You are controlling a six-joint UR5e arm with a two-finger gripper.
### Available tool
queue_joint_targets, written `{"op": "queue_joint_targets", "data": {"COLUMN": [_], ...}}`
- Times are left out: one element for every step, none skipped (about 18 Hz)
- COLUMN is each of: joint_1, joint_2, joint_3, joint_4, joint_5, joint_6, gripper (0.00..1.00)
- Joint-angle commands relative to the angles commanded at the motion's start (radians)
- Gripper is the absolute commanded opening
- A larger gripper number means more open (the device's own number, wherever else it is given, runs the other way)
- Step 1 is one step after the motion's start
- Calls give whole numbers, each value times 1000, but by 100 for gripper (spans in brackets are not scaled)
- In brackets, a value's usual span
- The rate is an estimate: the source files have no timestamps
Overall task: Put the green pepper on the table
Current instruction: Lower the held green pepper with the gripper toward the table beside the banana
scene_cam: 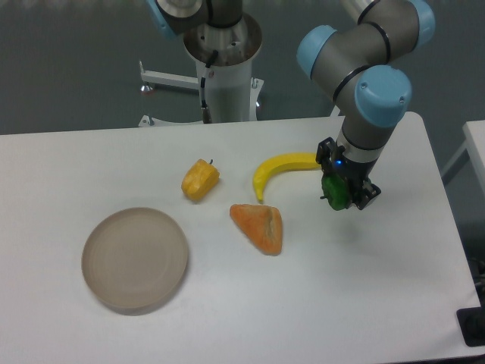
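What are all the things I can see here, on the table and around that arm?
green pepper: one, dark green, held in the gripper above the table's right side
banana: one, yellow, just left of the gripper
orange wedge: one, orange, table centre
yellow pepper: one, yellow, left of the banana
plate: one, beige, round, front left
table: one, white
gripper: one, black, shut on the green pepper
arm: one, grey with blue caps, upper right

even, bright overhead light, slightly cool/greenish cast. table (227, 318) reads near-white w/ little texture, no hard glare. shadows soft & short: faint one under plate (135, 259), another beneath the gripper (345, 199). low res, mild softness overall; floor at top is darker. no obvious edge distortion.
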Motion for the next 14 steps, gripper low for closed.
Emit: {"op": "queue_joint_targets", "data": {"joint_1": [0, 0, -2, -3, -5, -5, -5, -5, -5, -9, -20, -28, -34, -49], "joint_2": [0, 0, -5, -15, -23, -32, -37, -46, -57, -66, -87, -100, -113, -127], "joint_3": [0, 0, 5, 14, 21, 28, 25, 22, 21, 15, 14, 12, 14, 14], "joint_4": [-2, 0, 0, 0, 0, -2, 0, 6, 20, 46, 70, 86, 94, 118], "joint_5": [0, 0, 2, 0, 0, -3, -6, -5, -5, -5, -3, -2, -2, 2], "joint_6": [0, -2, -3, -3, -3, -3, -2, 11, 14, 15, 15, 15, 14, 9], "gripper": [22, 23, 23, 23, 23, 23, 23, 23, 23, 23, 23, 23, 23, 23]}}
